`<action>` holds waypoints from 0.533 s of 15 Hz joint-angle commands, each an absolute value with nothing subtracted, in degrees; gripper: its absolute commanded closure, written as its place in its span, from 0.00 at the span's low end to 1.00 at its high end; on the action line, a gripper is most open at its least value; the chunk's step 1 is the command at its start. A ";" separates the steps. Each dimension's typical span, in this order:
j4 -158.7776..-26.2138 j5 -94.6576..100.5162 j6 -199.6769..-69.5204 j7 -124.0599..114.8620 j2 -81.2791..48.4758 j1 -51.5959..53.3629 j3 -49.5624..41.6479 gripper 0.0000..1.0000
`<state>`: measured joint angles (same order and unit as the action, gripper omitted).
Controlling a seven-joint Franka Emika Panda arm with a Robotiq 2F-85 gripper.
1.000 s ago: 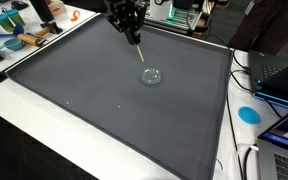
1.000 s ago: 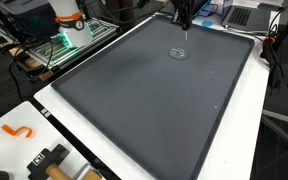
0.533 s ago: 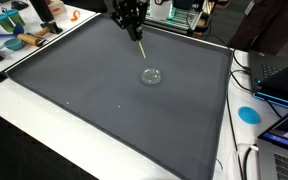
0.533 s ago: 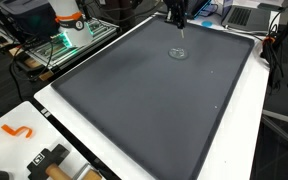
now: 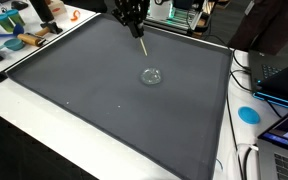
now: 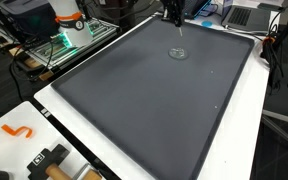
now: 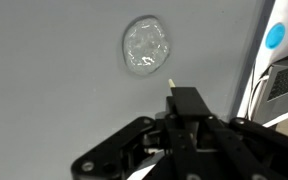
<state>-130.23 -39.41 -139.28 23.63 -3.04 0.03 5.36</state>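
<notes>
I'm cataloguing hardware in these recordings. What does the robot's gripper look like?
The gripper is matte black throughout. The wrist view shows angular linkage bars spreading from a boxy central block. In both exterior views it reads as a compact dark cluster. No markings are legible, and the arm above it is mostly out of frame.

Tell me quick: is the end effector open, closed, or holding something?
End effector: closed on a thin pale stick, whose tip is clear of the clear round dish on the dark mat.

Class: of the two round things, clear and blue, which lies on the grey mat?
The clear one, near the gripper and its thin stick; the blue disc sits off the mat, on the white table.
</notes>
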 commanded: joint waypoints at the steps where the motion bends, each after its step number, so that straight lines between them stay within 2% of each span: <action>1: -133.34 -41.85 -141.12 25.72 -0.35 0.87 4.94 0.97; 8: -134.14 -41.59 -141.90 25.27 1.30 1.93 4.97 0.97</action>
